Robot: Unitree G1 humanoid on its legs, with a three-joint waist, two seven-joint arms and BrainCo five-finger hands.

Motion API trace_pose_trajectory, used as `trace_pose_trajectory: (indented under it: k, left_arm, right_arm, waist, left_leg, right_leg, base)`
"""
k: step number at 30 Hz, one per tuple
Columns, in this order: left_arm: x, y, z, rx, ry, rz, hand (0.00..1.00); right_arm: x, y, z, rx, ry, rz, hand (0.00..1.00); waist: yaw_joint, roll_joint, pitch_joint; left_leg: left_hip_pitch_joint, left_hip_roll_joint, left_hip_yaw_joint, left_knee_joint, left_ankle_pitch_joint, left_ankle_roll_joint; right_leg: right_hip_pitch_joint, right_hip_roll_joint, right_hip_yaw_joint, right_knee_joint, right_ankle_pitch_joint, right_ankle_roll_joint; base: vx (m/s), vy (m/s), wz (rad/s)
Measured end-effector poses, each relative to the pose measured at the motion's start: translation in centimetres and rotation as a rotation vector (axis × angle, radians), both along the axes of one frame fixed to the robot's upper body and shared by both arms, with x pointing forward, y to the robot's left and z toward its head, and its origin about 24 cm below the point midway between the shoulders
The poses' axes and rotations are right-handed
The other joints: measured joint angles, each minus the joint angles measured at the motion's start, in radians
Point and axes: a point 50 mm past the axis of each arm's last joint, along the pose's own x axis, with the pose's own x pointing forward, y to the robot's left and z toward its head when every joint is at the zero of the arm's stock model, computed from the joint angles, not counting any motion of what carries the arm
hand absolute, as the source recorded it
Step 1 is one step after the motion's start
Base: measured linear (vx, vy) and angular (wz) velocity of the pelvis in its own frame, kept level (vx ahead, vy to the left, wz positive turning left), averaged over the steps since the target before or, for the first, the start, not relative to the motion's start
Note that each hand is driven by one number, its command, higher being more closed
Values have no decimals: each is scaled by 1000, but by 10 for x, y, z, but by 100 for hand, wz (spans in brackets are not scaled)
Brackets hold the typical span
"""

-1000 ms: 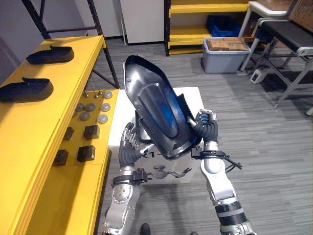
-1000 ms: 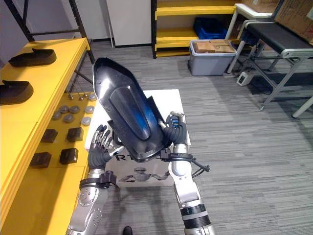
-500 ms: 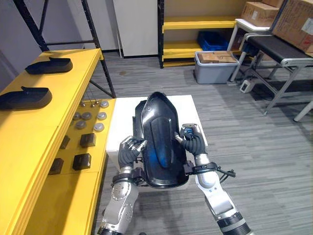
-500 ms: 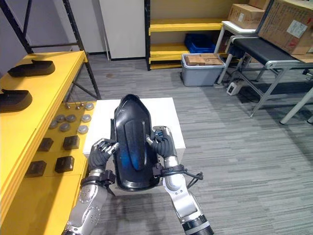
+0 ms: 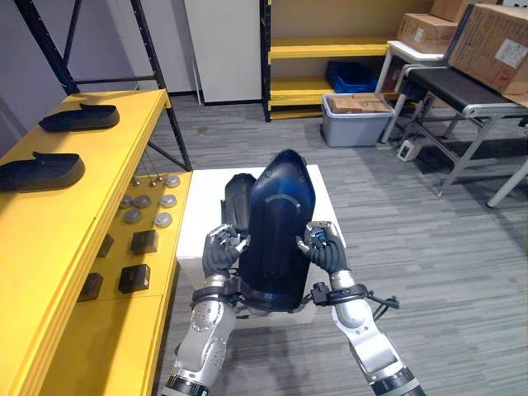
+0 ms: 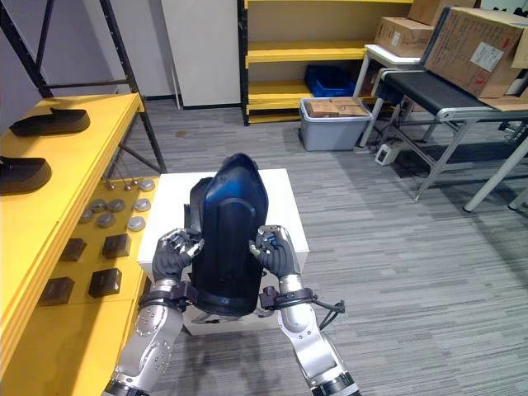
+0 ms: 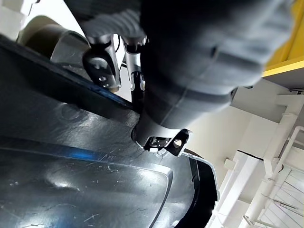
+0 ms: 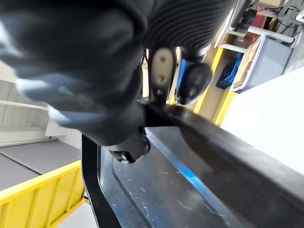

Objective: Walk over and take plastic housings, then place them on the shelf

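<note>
Housing was held over the table, left hand and right hand each curled on an edge; carrying it to the shelf would call for equal, steady grips and no tilt

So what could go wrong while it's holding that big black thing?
1. The left robot hand and right robot hand grip only the side edges of the plastic housing, so it might slip and drop onto the white table.
2. Turning toward the yellow shelf, the wide housing could knock the small round parts lying there.
</note>
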Motion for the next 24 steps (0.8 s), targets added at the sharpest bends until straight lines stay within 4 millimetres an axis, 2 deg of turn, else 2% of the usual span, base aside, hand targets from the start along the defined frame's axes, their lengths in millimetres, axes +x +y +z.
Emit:
trace_pose_trajectory:
  k: [6, 9, 15, 17, 20, 22, 24]
  left_arm:
    - [0, 1, 0, 19, -6, 8, 100]
    - [0, 0, 1, 33, -12, 9, 100]
    - [-1, -1, 2, 60, -30, 7, 100]
    - [-3, 0, -1, 91, -28, 8, 100]
    - [-5, 7, -5, 91, -8, 41, 100]
    - [-8, 15, -8, 94, 7, 84, 100]
    - [-11, 25, -12, 93, 27, 129, 100]
  right_arm:
    - [1, 2, 9, 25, -32, 4, 0]
    - [3, -3, 18, 111, -47, -9, 0]
    - [6, -21, 75, 364, -258, 4, 0]
    - [1, -33, 94, 458, -361, 0, 0]
    - [-3, -49, 105, 527, -429, -29, 0]
    - [-7, -69, 111, 567, -486, -92, 0]
    - [-12, -98, 114, 568, -542, -217, 0]
  waist:
    - [1, -9, -10]
    - [3, -12, -13]
    - [2, -12, -13]
    - [2, -13, -13]
    - [-1, -13, -13]
    - [0, -13, -13]
    - [-2, -13, -12]
  left_leg:
    - [1, 0, 0, 0, 0, 0]
    - [5, 0, 1, 0, 0, 0]
    - [14, 2, 10, 0, 0, 0]
    - [15, 2, 11, -1, 0, 0]
    - [15, 3, 12, -1, 0, 0]
    - [15, 3, 12, -1, 0, 0]
    - [14, 3, 13, -1, 0, 0]
  right_leg:
    - [0, 0, 0, 0, 0, 0]
    - [3, 0, 1, 2, 0, 0]
    - [2, 0, 10, 10, 0, 0]
    - [2, 0, 10, 10, 0, 0]
    - [2, 1, 11, 10, 0, 0]
    - [2, 1, 11, 10, 0, 0]
    - [2, 1, 11, 9, 0, 0]
  base:
    - [0, 0, 0]
    - [0, 0, 0]
    - [0, 0, -4]
    - [0, 0, 0]
    - [0, 0, 0]
    - [0, 0, 0]
    - [0, 0, 0]
